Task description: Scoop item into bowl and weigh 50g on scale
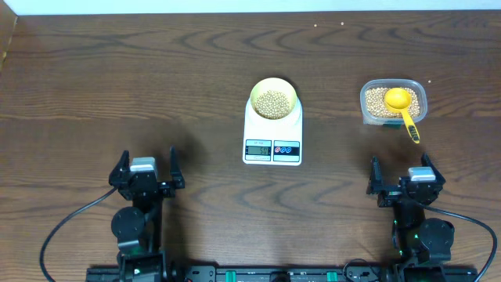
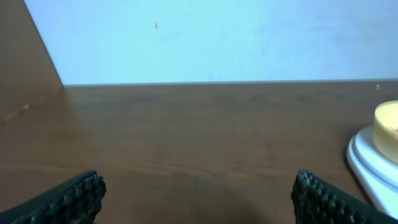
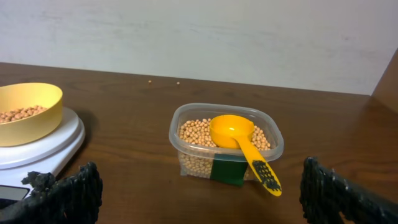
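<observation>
both grippers sat open and empty while the beans rested on the scale.
the left gripper [image 1: 147, 162] and right gripper [image 1: 401, 170] hovered near the front edge of the dark brown wooden table [image 1: 156, 78], fingers spread wide apart, well away from everything. a heap of small round tan beans [image 1: 273, 102] filled the pale yellow-green round bowl [image 3: 28, 124], which stood on the white rectangular digital scale [image 1: 258, 131]; its display was too small to read. to the right, more beans lay in a clear rectangular plastic tub [image 3: 224, 107] with a bright yellow plastic scoop [image 1: 399, 99] resting on them, handle over the rim.
</observation>
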`<action>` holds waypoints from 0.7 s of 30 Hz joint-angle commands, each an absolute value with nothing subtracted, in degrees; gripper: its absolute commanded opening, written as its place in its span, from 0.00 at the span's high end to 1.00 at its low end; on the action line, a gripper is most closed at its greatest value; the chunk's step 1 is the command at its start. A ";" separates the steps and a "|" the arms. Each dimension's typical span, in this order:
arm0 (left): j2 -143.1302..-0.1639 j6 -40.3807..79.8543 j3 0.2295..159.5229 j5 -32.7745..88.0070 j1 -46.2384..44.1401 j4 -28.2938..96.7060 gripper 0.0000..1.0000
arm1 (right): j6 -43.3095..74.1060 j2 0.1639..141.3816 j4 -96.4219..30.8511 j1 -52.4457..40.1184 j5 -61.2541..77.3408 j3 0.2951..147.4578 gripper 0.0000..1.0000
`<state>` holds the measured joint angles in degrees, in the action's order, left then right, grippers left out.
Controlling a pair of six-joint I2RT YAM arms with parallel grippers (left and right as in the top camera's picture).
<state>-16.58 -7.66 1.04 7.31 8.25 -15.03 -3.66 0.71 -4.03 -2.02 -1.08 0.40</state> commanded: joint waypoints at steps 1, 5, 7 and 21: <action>-13.56 -7.16 0.23 6.79 8.56 -13.32 0.02 | -4.16 0.45 -4.27 -2.35 -1.34 0.32 0.01; -12.21 -7.18 0.23 6.76 8.56 -10.09 0.02 | -4.16 0.47 -4.27 -2.35 -1.34 0.32 0.01; -11.42 -7.18 0.23 6.79 8.56 -7.64 0.02 | -4.16 0.47 -4.27 -2.35 -1.34 0.32 0.01; -0.05 -7.18 0.23 6.37 8.56 3.57 0.02 | -4.16 0.47 -4.27 -2.35 -1.34 0.32 0.01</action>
